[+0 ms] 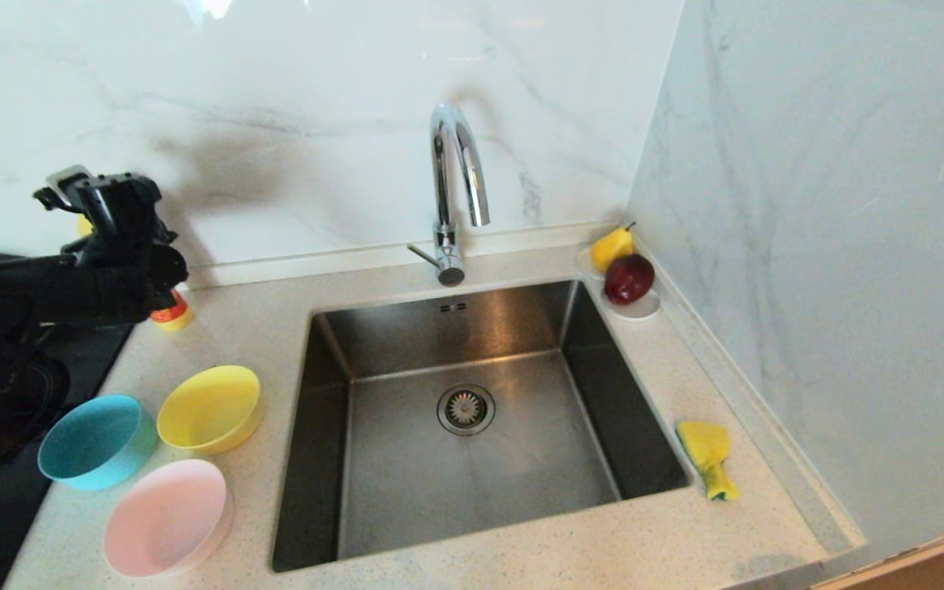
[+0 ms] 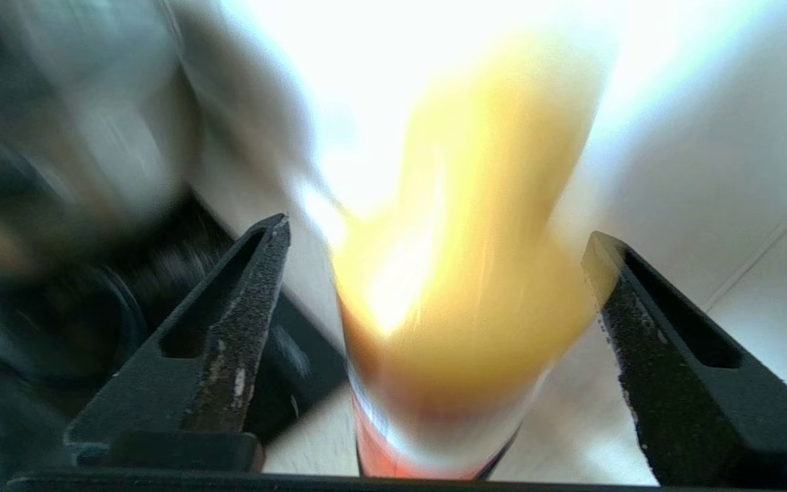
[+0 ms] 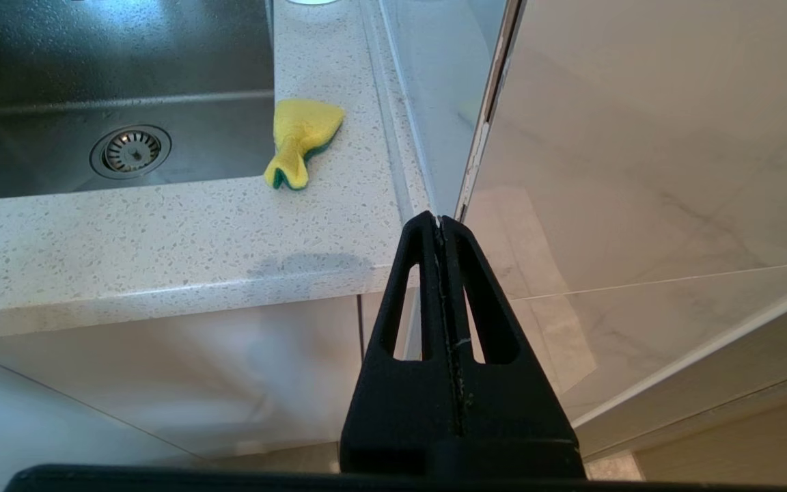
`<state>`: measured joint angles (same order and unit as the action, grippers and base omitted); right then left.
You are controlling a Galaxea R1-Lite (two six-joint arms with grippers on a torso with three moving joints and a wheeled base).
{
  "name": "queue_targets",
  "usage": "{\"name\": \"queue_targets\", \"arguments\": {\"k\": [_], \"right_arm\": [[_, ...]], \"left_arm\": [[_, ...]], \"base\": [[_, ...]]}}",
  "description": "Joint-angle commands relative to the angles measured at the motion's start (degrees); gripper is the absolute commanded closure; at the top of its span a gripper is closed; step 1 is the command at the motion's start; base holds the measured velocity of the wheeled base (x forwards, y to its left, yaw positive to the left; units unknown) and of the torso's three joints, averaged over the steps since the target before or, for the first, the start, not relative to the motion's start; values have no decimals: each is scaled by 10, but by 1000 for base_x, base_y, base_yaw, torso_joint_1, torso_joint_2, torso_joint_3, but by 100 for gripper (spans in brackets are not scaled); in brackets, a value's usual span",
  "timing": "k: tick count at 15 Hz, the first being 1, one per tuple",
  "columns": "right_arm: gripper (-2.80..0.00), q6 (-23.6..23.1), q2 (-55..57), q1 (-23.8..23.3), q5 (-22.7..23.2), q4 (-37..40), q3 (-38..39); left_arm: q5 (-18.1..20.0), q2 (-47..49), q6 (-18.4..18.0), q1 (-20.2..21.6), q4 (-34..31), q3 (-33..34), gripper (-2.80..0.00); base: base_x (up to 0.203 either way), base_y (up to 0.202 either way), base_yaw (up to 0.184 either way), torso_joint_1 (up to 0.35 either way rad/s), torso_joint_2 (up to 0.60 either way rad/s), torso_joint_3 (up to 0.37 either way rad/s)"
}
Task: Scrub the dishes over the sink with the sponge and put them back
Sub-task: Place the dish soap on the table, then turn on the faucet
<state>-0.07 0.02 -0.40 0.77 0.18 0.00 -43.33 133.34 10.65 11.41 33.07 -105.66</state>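
Three dishes stand on the counter left of the sink (image 1: 406, 483): a yellow bowl (image 1: 210, 407), a light blue bowl (image 1: 95, 441) and a pale pink bowl (image 1: 165, 518). The yellow sponge (image 1: 708, 455) lies crumpled on the counter right of the sink, its green layer showing at one end (image 3: 301, 137). My left gripper (image 1: 103, 197) hovers at the back left, just behind the bowls. It is open, and a blurred yellow bottle (image 2: 462, 273) stands between its fingers (image 2: 243, 321) with gaps on both sides. My right gripper (image 3: 440, 219) hangs shut and empty below the counter's front edge.
The bottle's orange base (image 1: 173, 314) shows behind my left hand. A chrome faucet (image 1: 456, 180) arches over the sink's back rim. A white saucer (image 1: 640, 310) with a pear (image 1: 611, 246) and a red apple (image 1: 628, 277) sits at the back right corner. A black hob (image 1: 87, 352) borders the counter's left.
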Motion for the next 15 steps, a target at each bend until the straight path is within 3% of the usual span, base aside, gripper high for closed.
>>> {"name": "queue_targets", "arguments": {"k": [1, 2, 3, 6, 8, 10, 12, 15], "right_arm": [[0, 0, 1, 0, 0, 0, 0], [0, 0, 1, 0, 0, 0, 1], [0, 0, 1, 1, 0, 0, 0], [0, 0, 1, 0, 0, 0, 0], [0, 0, 1, 0, 0, 0, 0], [0, 0, 1, 1, 0, 0, 0], [0, 0, 1, 0, 0, 0, 0], [0, 0, 1, 0, 0, 0, 0]], "left_arm": [[0, -128, 1, 0, -35, 9, -280], [2, -167, 0, 0, -57, 16, -280], [5, -204, -2, 1, -81, 26, 0], [46, -304, -4, 2, -152, 53, 0], [108, -368, -26, 1, -240, 60, 0], [237, -440, -59, 1, -360, 76, 0], [338, -517, -72, 0, -444, 119, 0], [461, -653, -113, -1, -511, 260, 0]], "base": [[0, 0, 0, 0, 0, 0], [0, 0, 0, 0, 0, 0], [0, 0, 0, 0, 0, 0], [0, 0, 0, 0, 0, 0], [0, 0, 0, 0, 0, 0], [0, 0, 0, 0, 0, 0], [0, 0, 0, 0, 0, 0], [0, 0, 0, 0, 0, 0]]}}
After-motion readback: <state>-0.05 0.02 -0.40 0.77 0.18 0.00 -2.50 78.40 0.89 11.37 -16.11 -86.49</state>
